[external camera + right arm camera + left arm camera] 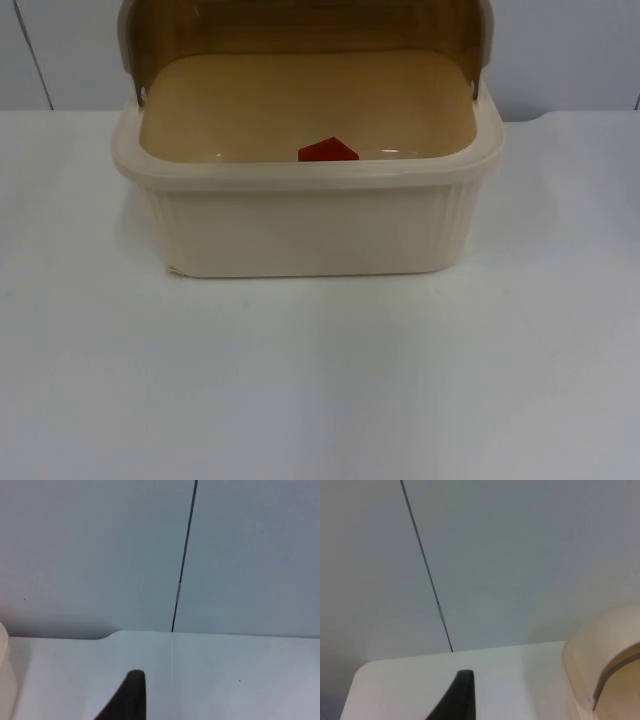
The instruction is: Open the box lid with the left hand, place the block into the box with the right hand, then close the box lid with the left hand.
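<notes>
Behind the cream box [310, 225] rises the grey partition wall [520, 555], with the white table [320, 380] beneath. Its lid [300, 25] stands open, the red block [327, 151] inside by the front wall. Left gripper [457, 695] and right gripper [127, 695] hover beside the box (finger spacing unclear).

Top view taken from above and in front, box [310, 190] seen close, both wrist views aimed low across the table [520, 680] at the wall [100, 555], box edge shared by top and wrist views
</notes>
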`<move>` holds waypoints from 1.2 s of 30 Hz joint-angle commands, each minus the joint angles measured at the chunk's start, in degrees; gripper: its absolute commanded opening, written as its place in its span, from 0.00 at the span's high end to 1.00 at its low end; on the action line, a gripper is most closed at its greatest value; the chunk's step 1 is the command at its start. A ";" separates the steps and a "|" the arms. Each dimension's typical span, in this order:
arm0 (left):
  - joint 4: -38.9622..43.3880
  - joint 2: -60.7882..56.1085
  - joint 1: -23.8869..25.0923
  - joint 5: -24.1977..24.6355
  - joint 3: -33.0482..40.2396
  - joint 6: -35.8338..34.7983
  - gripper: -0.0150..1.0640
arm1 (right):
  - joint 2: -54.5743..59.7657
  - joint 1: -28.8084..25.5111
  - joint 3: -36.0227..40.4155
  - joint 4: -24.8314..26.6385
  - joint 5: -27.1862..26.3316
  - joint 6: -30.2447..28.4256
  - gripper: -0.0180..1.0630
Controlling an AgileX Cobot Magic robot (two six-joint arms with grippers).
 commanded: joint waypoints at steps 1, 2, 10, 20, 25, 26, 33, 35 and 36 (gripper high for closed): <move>-0.10 -0.39 0.27 -0.08 -0.04 -0.06 0.01 | -0.47 0.32 -0.35 0.19 -0.05 -0.21 0.02; -0.10 -0.39 0.27 -0.08 -0.04 -0.06 0.01 | -0.47 0.32 -0.35 0.19 -0.05 -0.21 0.02; -0.21 -0.39 0.27 -0.06 -0.04 -0.06 0.01 | -0.47 0.32 -0.35 0.19 -0.05 -0.21 0.02; -2.30 -0.38 -0.07 -1.36 -0.04 2.48 0.01 | -0.47 0.32 -0.35 0.19 -0.16 -0.21 0.02; -2.81 0.66 -0.74 -0.42 -0.87 6.57 0.01 | -0.47 0.32 -0.35 0.30 -0.29 -0.21 0.02; -3.06 1.93 -0.85 1.06 -2.02 7.40 0.01 | -0.47 0.32 -0.35 0.30 -0.29 -0.21 0.02; -8.08 13.30 -5.13 6.61 -12.15 24.82 0.01 | -0.47 0.32 -0.35 0.30 -0.29 -0.21 0.02; -8.08 18.22 -8.05 6.37 -17.54 30.11 0.01 | -0.47 0.32 -0.35 0.43 -0.29 -0.21 0.02; -7.70 20.90 -9.49 6.11 -19.88 32.89 0.01 | -0.47 0.32 -0.35 0.43 -0.29 -0.21 0.02</move>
